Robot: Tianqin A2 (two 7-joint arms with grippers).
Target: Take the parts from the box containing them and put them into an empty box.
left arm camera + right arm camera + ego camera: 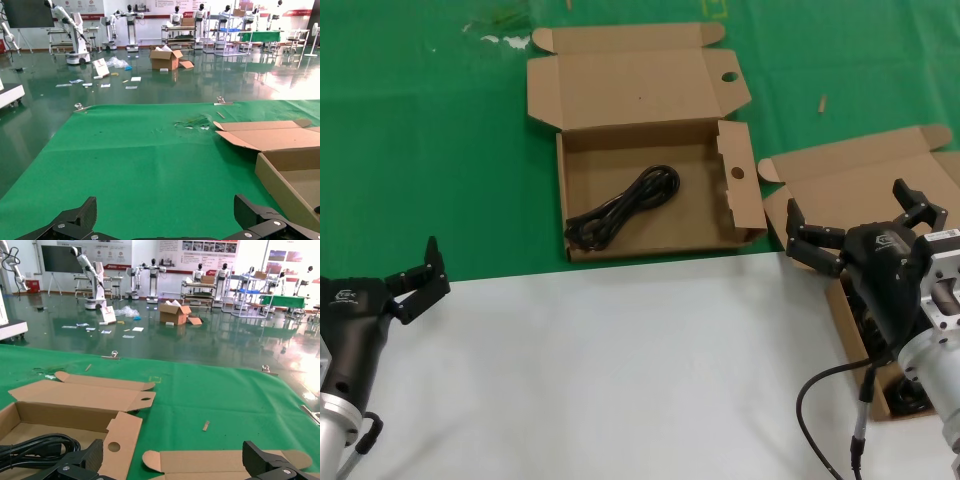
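Parts: one black cable bundle (625, 208) lies coiled in the holed-flap box (650, 235), slightly ahead of your left end effector (418, 278) and well to its right. Your right end effector (865, 232) hovers with fingers spread wide, holding nothing, over the plain-lidded box (840, 180). Your left end effector, equally wide and empty, rests above the white surface (610, 370).

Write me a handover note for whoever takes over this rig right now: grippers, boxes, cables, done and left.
Left gripper: open, empty, idle at the near left over the white sheet.
Right gripper: open, empty, hovering above the plain box on the right.
Holed box, centre: open, one black cable bundle lying inside.
Plain box: open, mostly hidden behind the right arm; something dark shows at its near end, cannot tell how many cables are there.
Done: one bundle sits in the holed box.
Left: check the plain box and move whatever is there.
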